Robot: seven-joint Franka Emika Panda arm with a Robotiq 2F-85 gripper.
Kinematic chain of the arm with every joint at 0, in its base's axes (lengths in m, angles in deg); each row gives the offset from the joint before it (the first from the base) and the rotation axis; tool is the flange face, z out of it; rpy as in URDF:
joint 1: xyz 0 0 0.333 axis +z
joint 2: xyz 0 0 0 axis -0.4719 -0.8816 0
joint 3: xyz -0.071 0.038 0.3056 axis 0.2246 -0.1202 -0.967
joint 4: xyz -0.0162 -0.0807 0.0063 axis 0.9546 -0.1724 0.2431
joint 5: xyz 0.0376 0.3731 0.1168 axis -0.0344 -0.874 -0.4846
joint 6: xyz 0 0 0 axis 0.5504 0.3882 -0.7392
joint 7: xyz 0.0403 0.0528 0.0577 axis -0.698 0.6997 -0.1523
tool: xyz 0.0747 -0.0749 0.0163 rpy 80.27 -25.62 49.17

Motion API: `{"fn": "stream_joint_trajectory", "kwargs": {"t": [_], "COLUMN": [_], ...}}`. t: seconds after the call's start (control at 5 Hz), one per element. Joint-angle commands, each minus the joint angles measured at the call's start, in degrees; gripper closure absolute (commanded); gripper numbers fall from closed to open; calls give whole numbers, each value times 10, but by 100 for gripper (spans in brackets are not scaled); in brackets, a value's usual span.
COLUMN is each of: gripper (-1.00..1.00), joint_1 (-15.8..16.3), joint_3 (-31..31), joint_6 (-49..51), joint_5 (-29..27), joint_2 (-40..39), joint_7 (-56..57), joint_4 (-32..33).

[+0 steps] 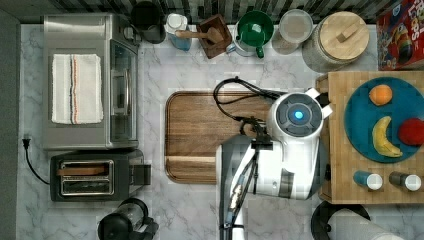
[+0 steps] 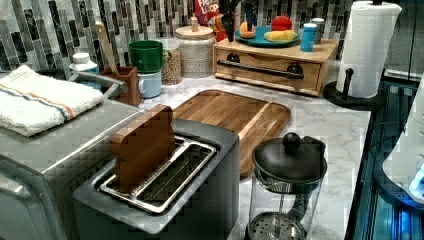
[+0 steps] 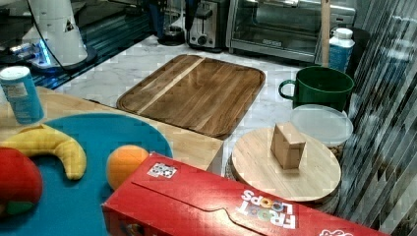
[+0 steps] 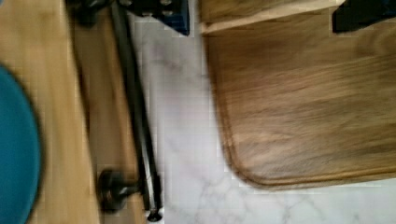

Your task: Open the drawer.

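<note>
I read this as early in the job: the approach is still under way, and the pull itself is all still ahead of me.

The marble surface (image 1: 190, 210) carries everything, and my arm (image 1: 280, 160) reaches across it from the top view's lower edge, its wrist hanging over the gap between the dark wooden tray (image 1: 200, 135) and the butcher-block box (image 1: 345, 185). The tray lies just off to one side of the pincer, the box directly on the other.

The drawer (image 2: 267, 70) sits in the face of that box, under the teal plate of fruit (image 1: 360, 130). In the left view its light-wood front looks flush with the box frame, so I judge it closed and nothing of the opening done.

The wrist view puts the long black bar handle (image 4: 135, 107) right beneath the pincer (image 4: 254, 14), running along the drawer front, with one round black mount (image 4: 112, 191) near its end. The two dark fingertip blocks stand well apart in that picture, nothing between them, so the pincer is spread wide and holds nothing. One fingertip (image 4: 161, 11) hangs almost over the bar, the other over the tray.

What remains, as I judge it: shift over the bar, come down around it, close, and draw the front out toward the tray.
</note>
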Motion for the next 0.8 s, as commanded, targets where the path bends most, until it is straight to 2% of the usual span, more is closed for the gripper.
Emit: {"fn": "stream_joint_trajectory", "kwargs": {"t": [0.2, 0.4, 0.8], "gripper": [-100, -100, -100], "joint_1": [-22, -28, -57], "joint_3": [18, 30, 34], "joint_6": [-101, -134, -216], "joint_5": [-4, 10, -20], "joint_2": [3, -10, -51], "joint_7": [155, 186, 249], "joint_4": [35, 40, 45]}}
